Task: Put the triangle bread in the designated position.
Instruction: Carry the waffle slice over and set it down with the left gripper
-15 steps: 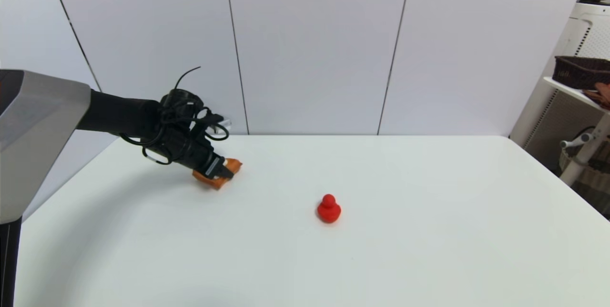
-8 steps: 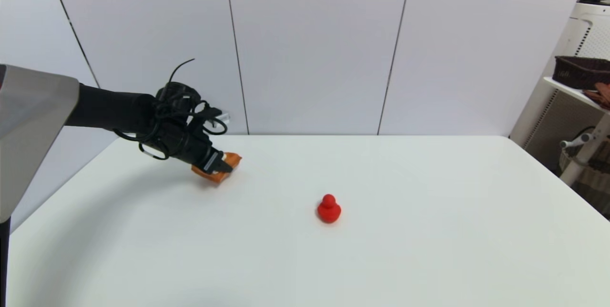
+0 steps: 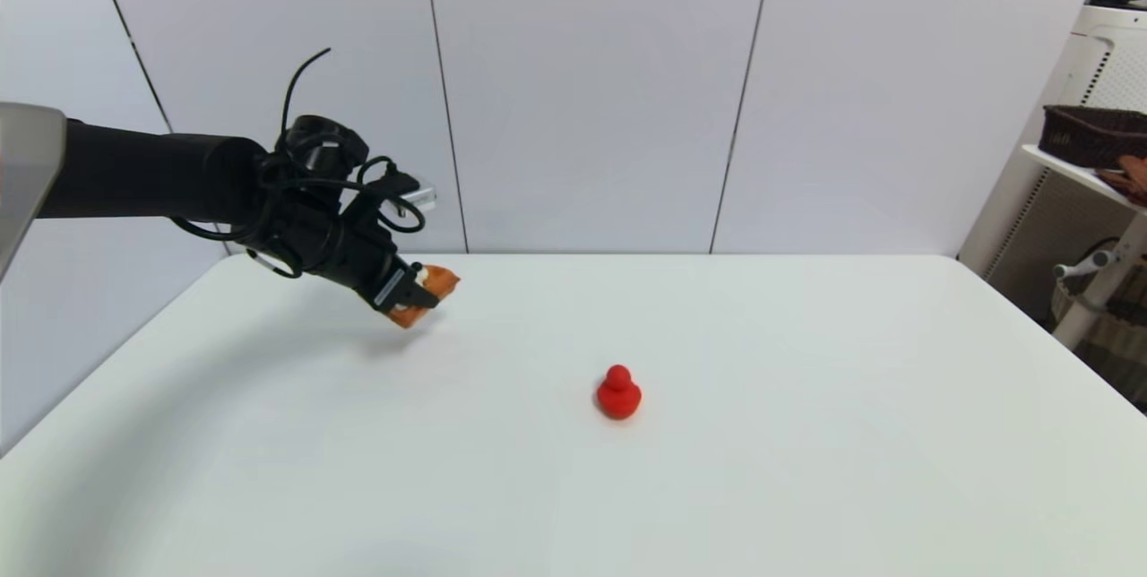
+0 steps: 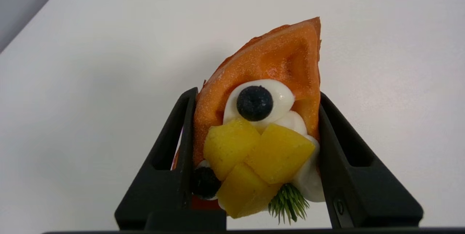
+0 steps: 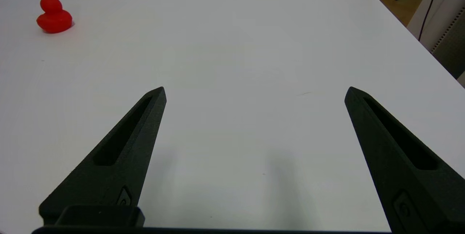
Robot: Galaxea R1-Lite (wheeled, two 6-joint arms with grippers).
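Orange-brown triangle bread gripped in left hand, lifted off surface, well left of red duck. Right hand parked, spread wide. Placement still undone.

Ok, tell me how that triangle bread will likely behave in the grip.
The triangle bread probably stays stiff: clamped between the left gripper fingers, its tip juts out unbent. It seems light, held clear of the table without drooping. Its sugary-looking crust may help against slipping, though that is uncertain.
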